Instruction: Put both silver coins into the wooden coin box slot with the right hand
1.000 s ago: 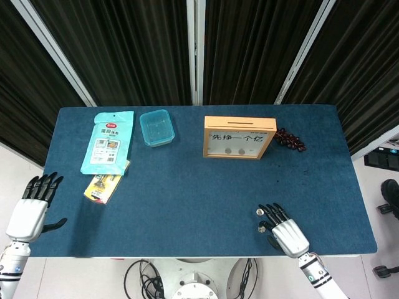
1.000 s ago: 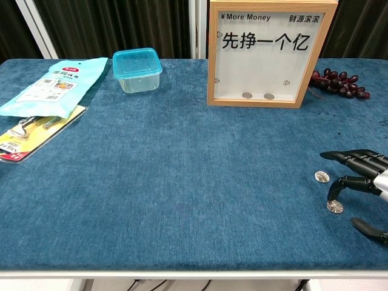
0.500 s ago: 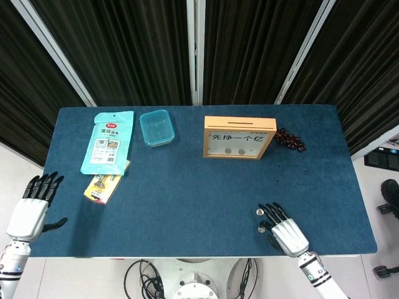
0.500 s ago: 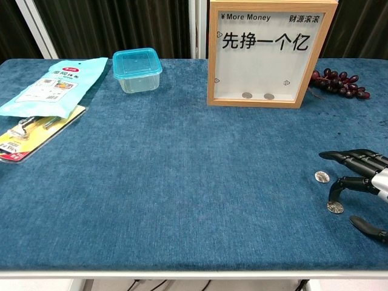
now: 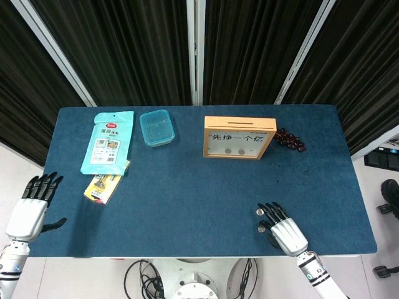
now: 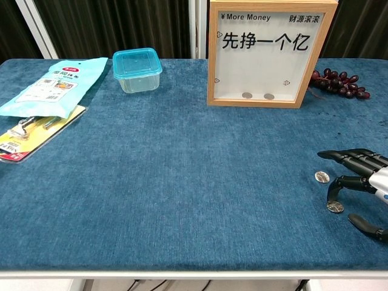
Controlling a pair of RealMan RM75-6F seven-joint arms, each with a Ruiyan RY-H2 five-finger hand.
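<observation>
My right hand (image 6: 361,182) low over blue felt table (image 6: 182,182), fingers spread, holding nothing. One fingertip (image 6: 330,200) at near silver coin (image 6: 334,207); far silver coin (image 6: 322,177) just beside it. Coins thin, flat, hard metal, light, likely slippery; felt nap leaves little edge to catch. Best pinch at rim. Wooden coin box (image 5: 240,137) well apart at back, rigid frame, slot on top. Left hand (image 5: 28,208) open, idle.

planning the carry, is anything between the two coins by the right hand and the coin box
Nothing visible. The coins lie on bare blue cloth at the right hand's fingers, and the stretch of table up to the coin box is open. The grapes sit to the box's right, off that path.
</observation>
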